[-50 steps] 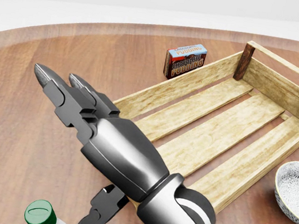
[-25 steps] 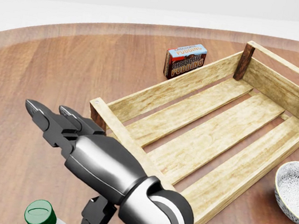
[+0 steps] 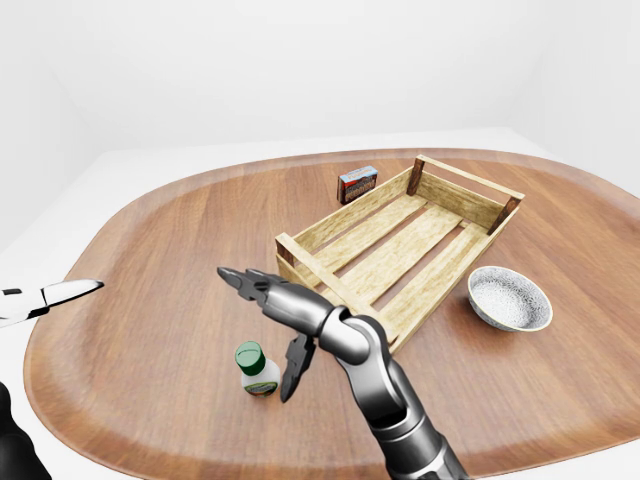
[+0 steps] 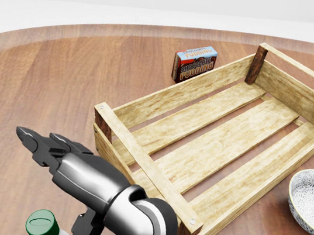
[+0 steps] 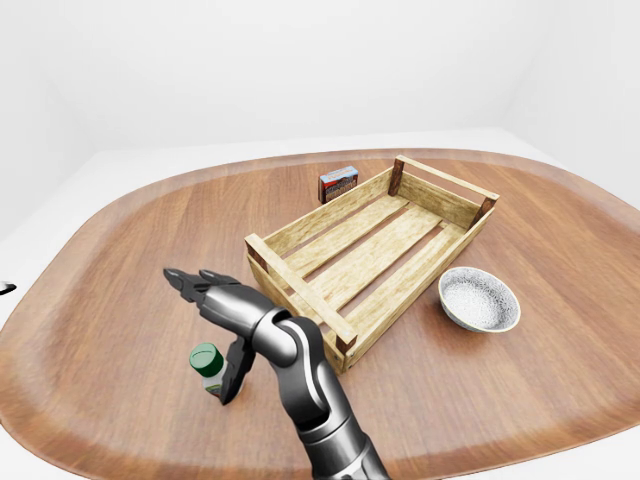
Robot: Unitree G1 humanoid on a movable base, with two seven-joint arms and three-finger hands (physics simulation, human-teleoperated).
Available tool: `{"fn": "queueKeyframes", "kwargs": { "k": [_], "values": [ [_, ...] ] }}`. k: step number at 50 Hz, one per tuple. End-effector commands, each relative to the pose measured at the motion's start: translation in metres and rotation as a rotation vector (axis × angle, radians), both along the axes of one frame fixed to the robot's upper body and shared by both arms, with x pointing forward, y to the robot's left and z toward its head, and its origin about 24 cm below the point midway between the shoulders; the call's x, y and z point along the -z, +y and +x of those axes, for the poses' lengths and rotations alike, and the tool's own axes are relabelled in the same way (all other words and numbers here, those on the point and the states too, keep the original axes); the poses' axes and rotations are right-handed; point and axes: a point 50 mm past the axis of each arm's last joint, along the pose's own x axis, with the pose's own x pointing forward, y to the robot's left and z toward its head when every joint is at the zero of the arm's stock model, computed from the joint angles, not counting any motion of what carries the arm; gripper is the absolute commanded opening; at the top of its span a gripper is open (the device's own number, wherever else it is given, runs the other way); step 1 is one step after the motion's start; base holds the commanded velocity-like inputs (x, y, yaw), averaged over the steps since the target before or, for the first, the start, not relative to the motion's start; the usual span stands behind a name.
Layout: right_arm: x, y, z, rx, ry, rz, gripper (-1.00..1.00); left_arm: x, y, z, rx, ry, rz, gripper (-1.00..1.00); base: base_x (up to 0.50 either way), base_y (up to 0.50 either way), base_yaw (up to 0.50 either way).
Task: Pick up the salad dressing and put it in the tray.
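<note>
Over the last second my right hand [image 3: 275, 330] has dropped and pulled back toward the near edge of the table [image 3: 150, 250], uncovering the near corner of the wooden tray [image 4: 109, 119] that it was hiding in the head view. It hangs released, two fingers [image 4: 38, 141] stretched toward the left edge and the thumb [image 3: 295, 365] pointing down just beside the salad dressing bottle [image 3: 256, 369], to its right; I cannot tell whether the thumb touches it. The fingers close round nothing.

The bottle stands upright near the near edge, green cap [image 4: 42, 224] on top, its pale body mostly cut off at the bottom of the head view. It is outside the tray, left of the tray's near corner and apart from it. My own forearm [image 3: 385, 400] lies between the bottle and the tray's near end in the eye views.

The tray is a slatted crate lying aslant across the table's middle, dark posts at its corners. A chocolate pudding box [image 4: 194, 63] stands just beyond its far long side. A patterned bowl [image 3: 509, 298] sits toward the right edge, close beside the tray's near long side.

My left hand [image 3: 60, 295] shows only in part at the left border of the eye views, off the table's left edge; I cannot tell if it is spread or clenched
</note>
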Motion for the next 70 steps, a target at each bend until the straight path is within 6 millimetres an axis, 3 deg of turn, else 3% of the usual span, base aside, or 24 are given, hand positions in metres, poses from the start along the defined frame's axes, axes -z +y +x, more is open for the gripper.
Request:
{"fn": "queueKeyframes", "kwargs": {
  "k": [1, 13, 30, 39, 57, 58, 59, 70],
  "values": [
    [0.025, 0.012, 0.007, -0.03, 0.122, -0.04, 1.0, 0.001, 0.001, 0.0, 0.001, 0.002, -0.005, 1.0, 0.0, 0.0, 0.0],
    [0.064, 0.024, 0.012, -0.055, 0.308, -0.113, 1.0, 0.002, 0.002, 0.0, 0.001, 0.008, -0.012, 1.0, 0.0, 0.0, 0.0],
    [0.085, 0.034, 0.032, -0.071, 0.468, -0.185, 1.0, 0.001, 0.003, -0.002, -0.001, -0.002, -0.014, 1.0, 0.0, 0.0, 0.0],
    [0.104, 0.044, 0.03, -0.12, 0.558, -0.276, 1.0, 0.004, 0.005, -0.002, -0.002, 0.011, -0.024, 1.0, 0.0, 0.0, 0.0],
    [0.11, 0.047, 0.035, -0.149, 0.618, -0.312, 1.0, 0.004, 0.007, -0.004, -0.005, 0.007, -0.026, 1.0, 0.0, 0.0, 0.0],
    [0.111, 0.047, 0.035, -0.15, 0.625, -0.311, -0.75, 0.003, 0.007, -0.005, -0.006, 0.004, -0.025, 1.0, 0.0, 0.0, 0.0],
    [0.111, 0.046, 0.035, -0.15, 0.625, -0.313, -1.0, 0.002, 0.008, -0.006, -0.008, 0.0, -0.025, 1.0, 0.0, 0.0, 0.0],
    [0.103, 0.042, 0.043, -0.115, 0.586, -0.318, -1.0, 0.006, 0.008, -0.003, -0.005, 0.016, -0.037, 1.0, 0.0, 0.0, 0.0]
  ]
}}
